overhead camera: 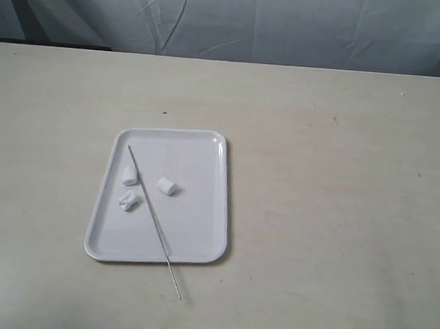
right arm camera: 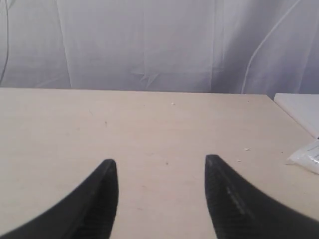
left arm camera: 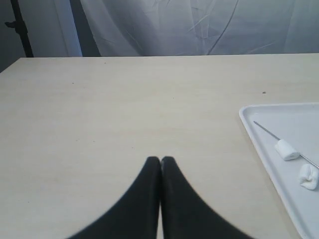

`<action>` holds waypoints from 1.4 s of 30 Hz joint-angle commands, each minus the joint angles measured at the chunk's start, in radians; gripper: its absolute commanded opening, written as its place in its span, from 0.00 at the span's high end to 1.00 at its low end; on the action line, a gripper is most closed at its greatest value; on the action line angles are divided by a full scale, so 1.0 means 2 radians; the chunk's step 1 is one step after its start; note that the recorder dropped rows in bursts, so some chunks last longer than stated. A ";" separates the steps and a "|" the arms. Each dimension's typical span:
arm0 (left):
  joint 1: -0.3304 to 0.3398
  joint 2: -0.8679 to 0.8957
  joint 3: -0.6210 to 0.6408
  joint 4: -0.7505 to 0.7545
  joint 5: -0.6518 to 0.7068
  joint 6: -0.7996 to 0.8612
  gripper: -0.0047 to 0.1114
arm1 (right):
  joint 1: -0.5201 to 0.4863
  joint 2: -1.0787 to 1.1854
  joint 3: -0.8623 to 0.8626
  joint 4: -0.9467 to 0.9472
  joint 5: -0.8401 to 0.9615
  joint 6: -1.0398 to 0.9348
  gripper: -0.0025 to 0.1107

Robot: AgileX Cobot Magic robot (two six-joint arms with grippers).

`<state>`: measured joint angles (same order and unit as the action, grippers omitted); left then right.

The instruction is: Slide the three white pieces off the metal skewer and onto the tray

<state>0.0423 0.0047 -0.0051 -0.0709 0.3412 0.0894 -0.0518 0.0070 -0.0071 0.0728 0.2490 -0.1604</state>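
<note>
The white tray [overhead camera: 192, 223] lies flat on the table, left of the middle. The thin metal skewer [overhead camera: 153, 220] lies slantwise across it, its near tip poking over the front rim onto the table. Three white pieces rest on the tray. One piece [overhead camera: 131, 175] touches the skewer's left side; I cannot tell if it is threaded. Another piece [overhead camera: 130, 201] lies just left of the rod and the third piece [overhead camera: 168, 185] right of it. My left gripper [left arm camera: 160, 160] is shut and empty over bare table, left of the tray's rim [left arm camera: 249, 113]. My right gripper [right arm camera: 160, 164] is open, empty.
The beige table [overhead camera: 340, 182] runs wide to the right of the tray, with a grey cloth backdrop [overhead camera: 292, 25] behind it. In the right wrist view a crumpled clear wrapper [right arm camera: 305, 156] lies at the edge, with a white surface [right arm camera: 299, 102] beyond it.
</note>
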 commanded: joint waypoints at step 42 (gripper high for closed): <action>-0.003 -0.002 0.003 0.003 -0.003 0.000 0.96 | -0.003 -0.003 0.004 -0.102 0.061 0.085 0.52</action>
<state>0.0423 0.0047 -0.0051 -0.0660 0.3429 0.0894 -0.0518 0.0064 -0.0010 -0.1219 0.3802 0.0234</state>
